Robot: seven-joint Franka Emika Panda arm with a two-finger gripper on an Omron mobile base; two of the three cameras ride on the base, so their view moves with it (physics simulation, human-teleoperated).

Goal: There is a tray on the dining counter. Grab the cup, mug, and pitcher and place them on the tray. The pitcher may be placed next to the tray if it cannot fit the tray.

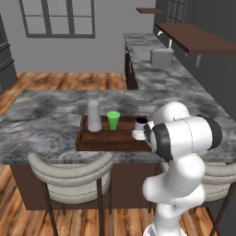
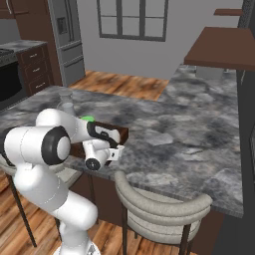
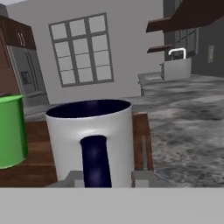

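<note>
Mug on the tray, fingers at its handle

The mug [image 3: 89,140] stands on the tray [image 1: 110,138] on the worktop [image 1: 41,120] with the cup [image 1: 113,120] and pitcher [image 1: 93,112]; the 2 fingers [image 3: 142,177] flank its handle, grip unclear.

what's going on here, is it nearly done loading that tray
The white arm's gripper sits right at the mug, handle facing it, jaws either side of the handle; whether they grip it is unclear. The mug stands at the right end of the tray, with the cup and pitcher already on it, on the dining counter.
</note>
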